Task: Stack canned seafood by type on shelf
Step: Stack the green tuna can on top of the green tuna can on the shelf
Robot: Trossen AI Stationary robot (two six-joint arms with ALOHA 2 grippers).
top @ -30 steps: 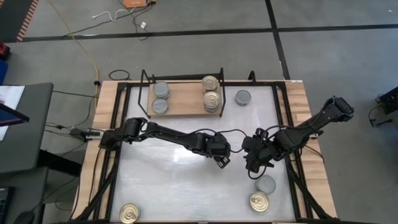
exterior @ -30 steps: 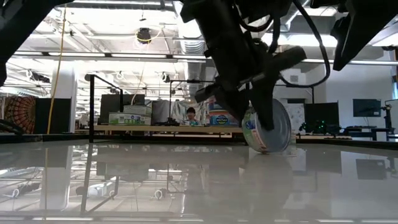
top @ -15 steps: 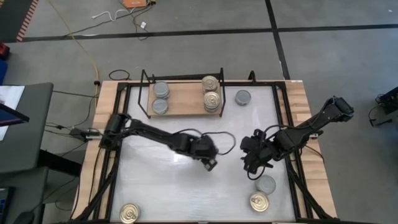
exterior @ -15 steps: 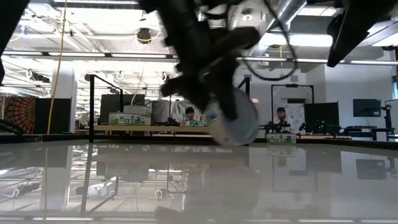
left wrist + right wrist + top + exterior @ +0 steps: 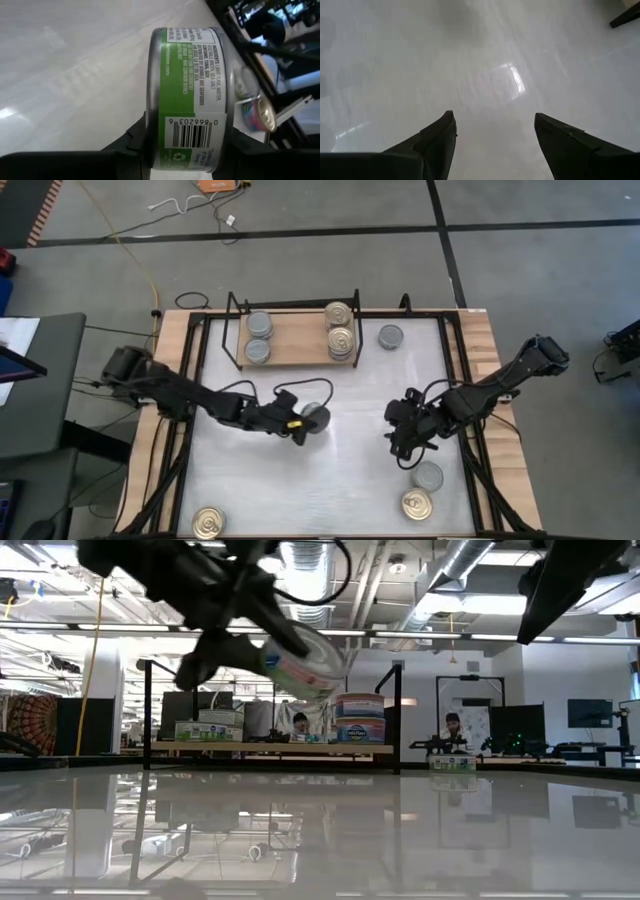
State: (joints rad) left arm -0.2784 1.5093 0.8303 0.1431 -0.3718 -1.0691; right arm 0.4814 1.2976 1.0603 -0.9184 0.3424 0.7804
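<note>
Can (image 5: 316, 418) midair, clear of shelf (image 5: 295, 340)

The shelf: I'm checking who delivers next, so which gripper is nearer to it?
Left. The left gripper, shut on a can, hangs just in front of the shelf. The right gripper, open and empty, sits farther off toward the table's right side.

At frame centre, the left gripper (image 5: 303, 423) grips a grey-topped can (image 5: 316, 418) above the white tabletop (image 5: 340, 490). The right gripper (image 5: 398, 442) (fingers spread) hangs right of centre. The shelf (image 5: 295, 340), upper centre, carries grey tins (image 5: 259, 336) and gold tins (image 5: 340, 330).
</note>
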